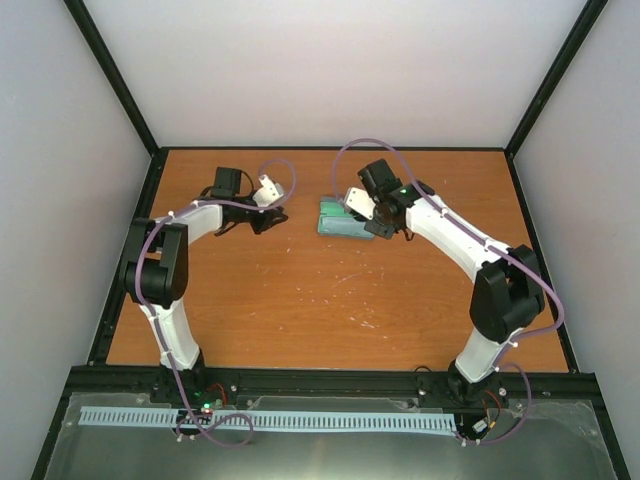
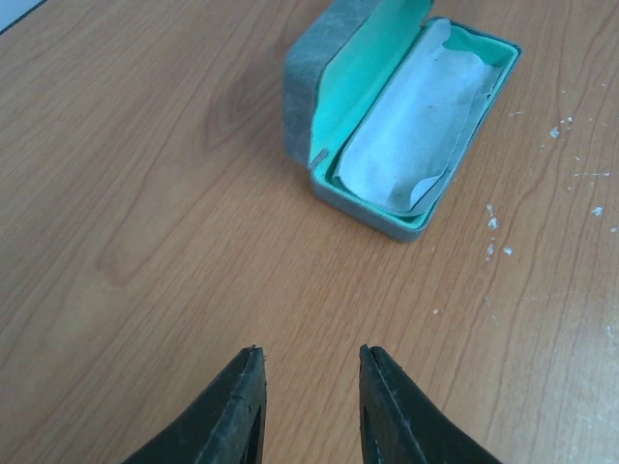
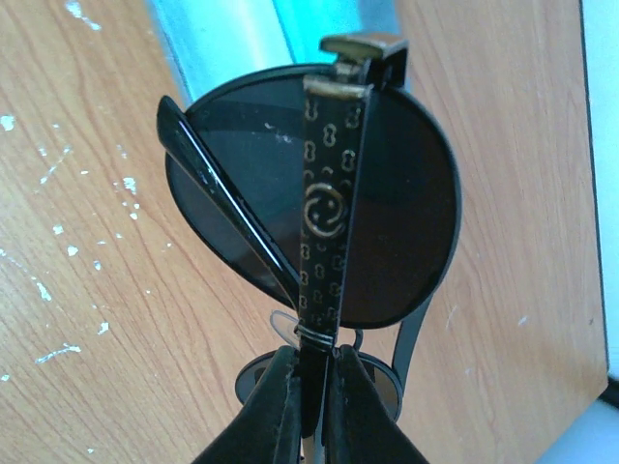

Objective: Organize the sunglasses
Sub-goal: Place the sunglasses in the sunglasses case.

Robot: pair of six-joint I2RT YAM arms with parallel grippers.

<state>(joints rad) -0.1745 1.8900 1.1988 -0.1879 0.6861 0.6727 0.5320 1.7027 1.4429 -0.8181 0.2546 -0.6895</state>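
My right gripper (image 3: 311, 356) is shut on the folded sunglasses (image 3: 387, 222), pinching a patterned black arm; the round dark lenses hang above the table, just beside the case's green edge (image 3: 290, 24). In the top view the right gripper (image 1: 378, 222) hovers at the right end of the open grey-blue case (image 1: 338, 218). The case (image 2: 329, 106) lies open with green lining, and the pale cloth (image 2: 411, 130) lies inside it. My left gripper (image 2: 308, 356) is open and empty, low over the wood, left of the case; it also shows in the top view (image 1: 262, 222).
The wooden table (image 1: 320, 300) has black frame rails along its edges and grey walls around it. White specks (image 2: 493, 232) dot the wood near the case.
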